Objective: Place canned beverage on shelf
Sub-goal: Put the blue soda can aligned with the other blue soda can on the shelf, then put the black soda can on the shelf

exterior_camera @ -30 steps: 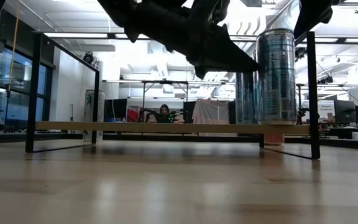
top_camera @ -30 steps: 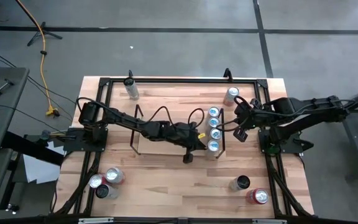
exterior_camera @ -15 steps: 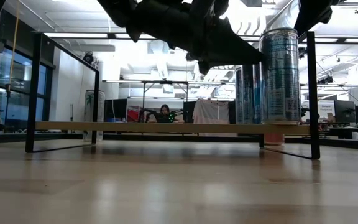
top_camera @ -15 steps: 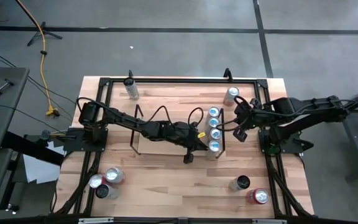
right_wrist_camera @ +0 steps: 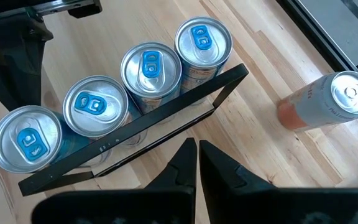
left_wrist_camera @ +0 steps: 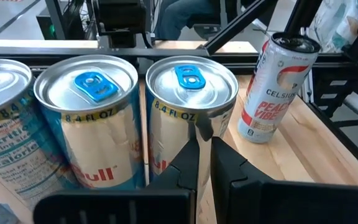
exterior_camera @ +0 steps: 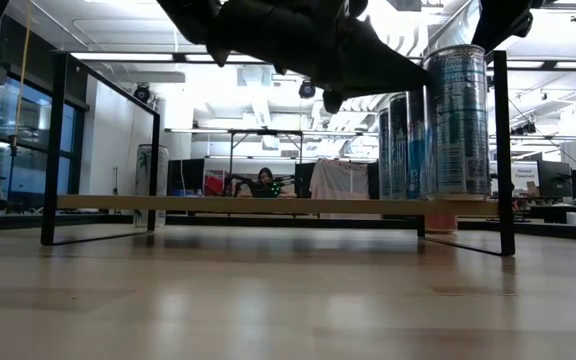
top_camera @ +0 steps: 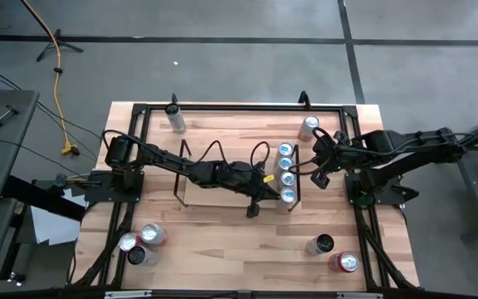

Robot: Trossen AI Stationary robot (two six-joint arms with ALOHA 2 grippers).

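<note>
The shelf [top_camera: 222, 178] is a low light-wood board with black wire frames at both ends. Several blue-tabbed silver cans stand upright in a row at its right end, just inside the right wire frame [right_wrist_camera: 135, 134]. My left gripper [left_wrist_camera: 204, 146] is shut and reaches from the table's left to the nearest can of the row [left_wrist_camera: 191, 112], also seen in the high view [top_camera: 287, 195]. My right gripper [right_wrist_camera: 197, 152] is shut and hovers empty above the table, just right of the row [top_camera: 316, 172]. My left gripper presses its shut fingertips [left_wrist_camera: 197, 144] against the side wall of the nearest can [left_wrist_camera: 180, 127], a little below the rim. The fingers come from the table's left, nearly level and tipped slightly down. The can stands upright on the shelf board beside its neighbour.
A pinkish can [right_wrist_camera: 328, 99] stands off the shelf at the far right. A Celsius can [left_wrist_camera: 275, 87] and a red one [top_camera: 344, 262] stand near right. Three cans [top_camera: 139, 243] cluster near left, and one [top_camera: 175, 120] is at far left. Black rails [top_camera: 222, 106] ring the tabletop.
The nearest can has slid a short way along the shelf toward the table's right, staying upright, and now stands closer in line with the row. My left gripper has tipped slightly, its shut tips following the can to the right.
</note>
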